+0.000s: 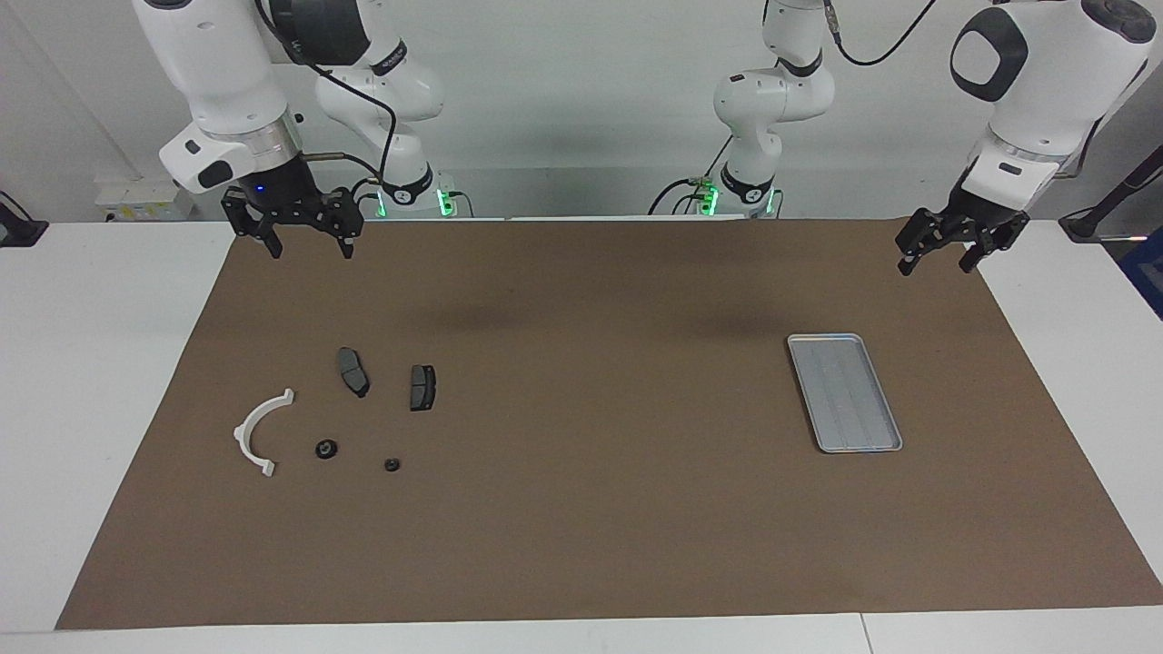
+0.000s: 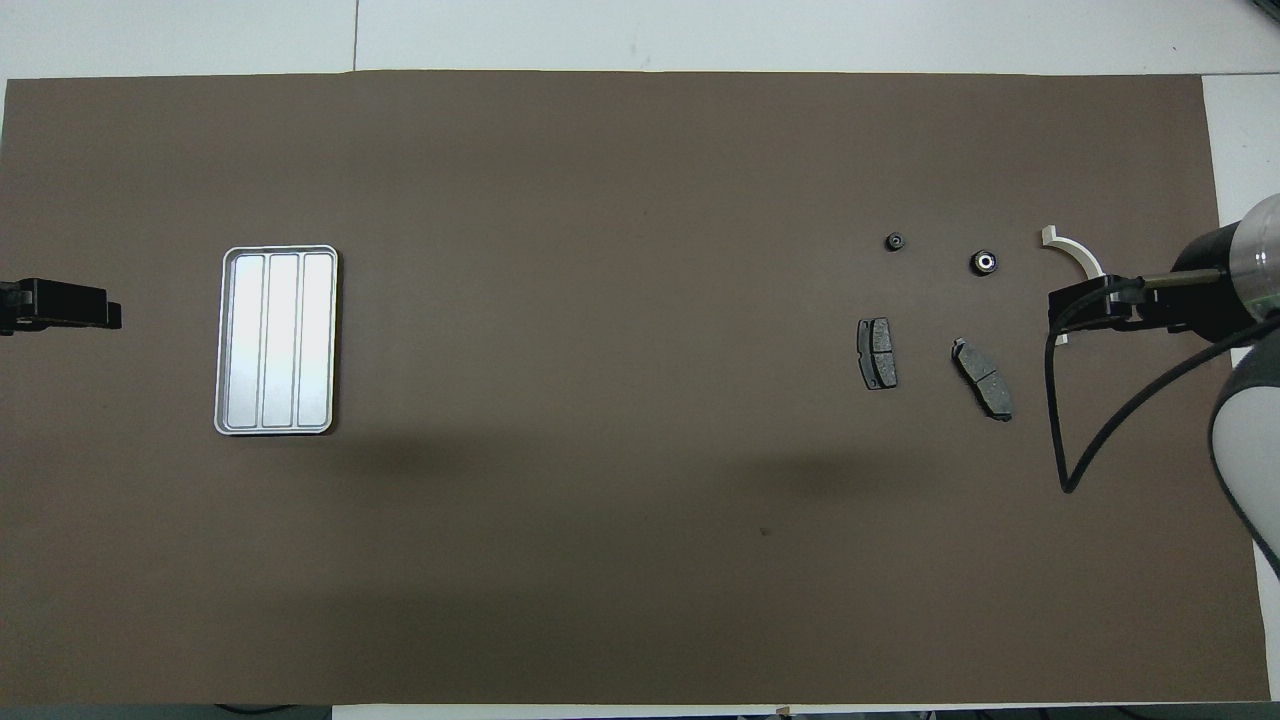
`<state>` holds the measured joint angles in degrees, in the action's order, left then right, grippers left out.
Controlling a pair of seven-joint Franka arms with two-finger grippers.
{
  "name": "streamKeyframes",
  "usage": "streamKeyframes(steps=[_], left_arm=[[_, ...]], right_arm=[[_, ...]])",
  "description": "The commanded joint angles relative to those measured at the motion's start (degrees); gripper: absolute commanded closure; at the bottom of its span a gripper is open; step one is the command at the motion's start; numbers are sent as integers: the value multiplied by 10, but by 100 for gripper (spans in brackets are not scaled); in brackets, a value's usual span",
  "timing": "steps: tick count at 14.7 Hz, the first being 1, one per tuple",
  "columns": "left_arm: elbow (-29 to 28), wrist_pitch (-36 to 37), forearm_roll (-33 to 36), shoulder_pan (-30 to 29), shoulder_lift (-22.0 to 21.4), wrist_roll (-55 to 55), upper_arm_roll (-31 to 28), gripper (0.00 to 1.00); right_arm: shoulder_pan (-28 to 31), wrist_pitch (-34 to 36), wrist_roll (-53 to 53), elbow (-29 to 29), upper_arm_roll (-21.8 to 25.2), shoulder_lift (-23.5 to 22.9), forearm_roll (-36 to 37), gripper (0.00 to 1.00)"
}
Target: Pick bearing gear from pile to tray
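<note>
A: Facing view gives more of both arms, down to the grippers. Overhead only clips them: left gripper [image 2: 60, 305] as a dark bar at the mat [image 2: 640, 520] edge, right gripper [image 2: 1095, 305] w/ cable looping under it.

B: And overhead hides part of the bracket [image 2: 1075, 255] under the right gripper. Facing view shows the bracket [image 1: 259, 431] whole, a white half-ring, lying flat.

A: Overhead adds detail on the parts tho. Larger gear [image 2: 984, 262] w/ a pale centre; smaller gear [image 2: 895, 241] plain dark. In facing view just two black dots: larger gear [image 1: 326, 449], smaller gear [image 1: 392, 464].

B: Pile location: right arm's end of the mat. Two pads [image 1: 352, 371] [image 1: 422, 387] nearer the robots, gears farther, bracket beside the larger gear. All apart, none touching.

A: Tray [image 1: 843, 392] at the left arm's end, well apart from the pile, nothing in it. Overhead shows the tray [image 2: 277, 340] ridges running lengthwise.

B: Arm pose?

A: Right gripper [image 1: 309, 243] up in the air over the mat edge by its base, pointing down, fingers spread wide, holding nothing. Left gripper [image 1: 936, 254] raised over the mat corner, pointing down, fingers wide too, holding nothing.

B: Neither touching any part.
</note>
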<state>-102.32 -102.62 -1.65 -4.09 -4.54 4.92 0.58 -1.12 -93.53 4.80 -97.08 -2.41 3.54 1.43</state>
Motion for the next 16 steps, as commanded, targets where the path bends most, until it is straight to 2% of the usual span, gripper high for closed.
streamKeyframes(steps=[1,6,10,16], left_arm=[[-17,-13,-2,-1,-14,-5,-1,0],[-25,-20,-2,-1,-18,-5,-1,0],[-32,-21,-2,4,-20,-8,-1,0],[-46,-31,-2,8,-21,-16,1,0]], right_arm=[[1,-16,-9,-31,-2,18,-6,0],[-26,-110,26,-83,-5,9,-6,0],[-47,-161,73,-87,-5,-38,-6,0],[-46,-241,145,-84,-4,-126,-5,0]])
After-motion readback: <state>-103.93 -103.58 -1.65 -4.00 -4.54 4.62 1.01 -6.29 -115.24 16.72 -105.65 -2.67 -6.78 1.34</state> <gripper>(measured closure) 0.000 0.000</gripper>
